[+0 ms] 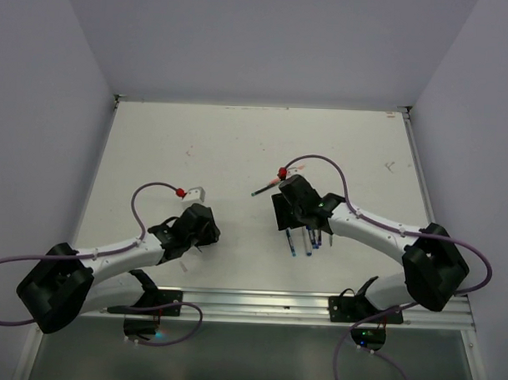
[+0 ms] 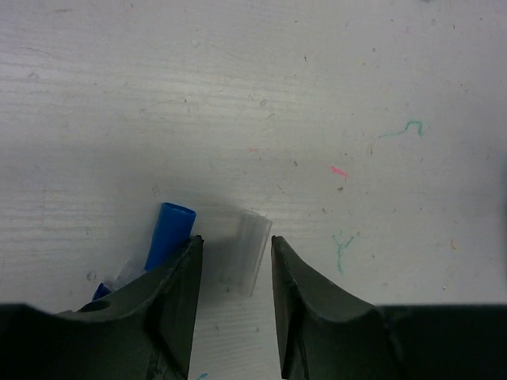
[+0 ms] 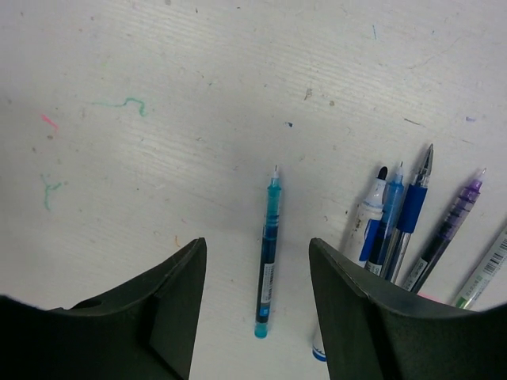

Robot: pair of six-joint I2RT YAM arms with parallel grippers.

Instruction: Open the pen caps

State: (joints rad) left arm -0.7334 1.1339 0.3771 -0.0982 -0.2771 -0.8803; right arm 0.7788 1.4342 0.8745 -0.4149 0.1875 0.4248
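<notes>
My left gripper (image 2: 234, 239) is open just above the table, and a short clear pen cap (image 2: 242, 255) lies flat between its fingertips. A blue pen cap (image 2: 171, 231) lies just outside the left finger, partly hidden by it. My right gripper (image 3: 257, 241) is open over a thin teal pen (image 3: 268, 252). The pen lies uncapped on the table between the jaws, tip pointing away. In the top view the left gripper (image 1: 198, 230) is at near left and the right gripper (image 1: 293, 210) at near right of centre. They are well apart.
Several uncapped pens lie side by side right of the right gripper: a white-and-blue marker (image 3: 366, 215), blue pens (image 3: 400, 218) and a purple one (image 3: 453, 215). In the top view a dark pen and a pink one lie beyond the right gripper. Side walls enclose the table (image 1: 239, 139).
</notes>
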